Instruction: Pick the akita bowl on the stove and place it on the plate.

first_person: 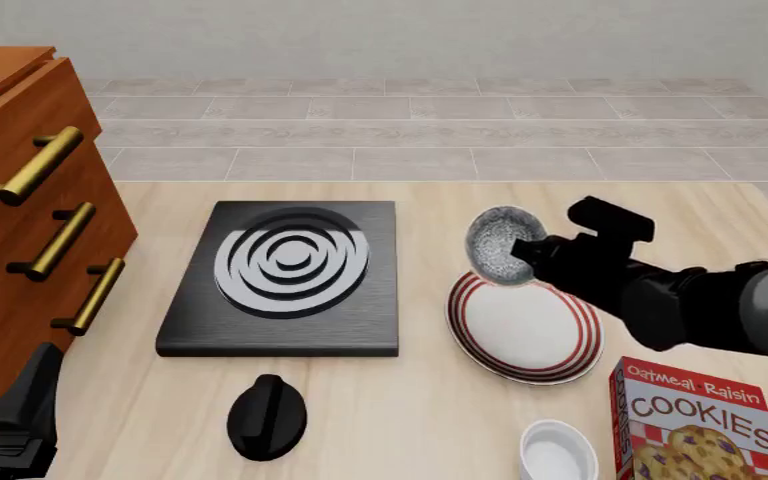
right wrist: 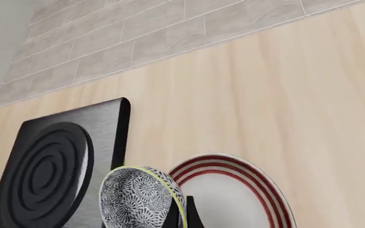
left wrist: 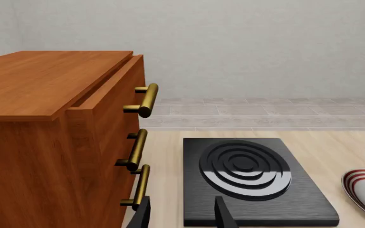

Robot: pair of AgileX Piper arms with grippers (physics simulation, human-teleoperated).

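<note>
While the nearest edge of the table carries a cookie box (first_person: 698, 420) at the right with a plain white bowl (first_person: 555, 452) just left of it, we find the black knob (first_person: 267, 415) nearer the left. At the near left corner our left gripper (first_person: 17, 420) hangs beside the wooden drawer cabinet (first_person: 17, 230); in its wrist view two dark fingers (left wrist: 224, 214) stand well apart with nothing between them, so its jaws are wide and empty.

Farther in, the plate (first_person: 531, 335) lies right of the stove (first_person: 284, 280), close to it but apart. Our right gripper (first_person: 528, 254) reaches in from the right and pinches the rim of the akita bowl (first_person: 498, 247), jaws narrowed onto the bowl's wall. We see the bowl tilted, its speckled inside facing us, off the stove and over the plate's far left rim; whether it touches the plate we cannot tell. The stove's burner rings are bare.

Beyond the table lies a tiled floor (first_person: 424, 130).
</note>
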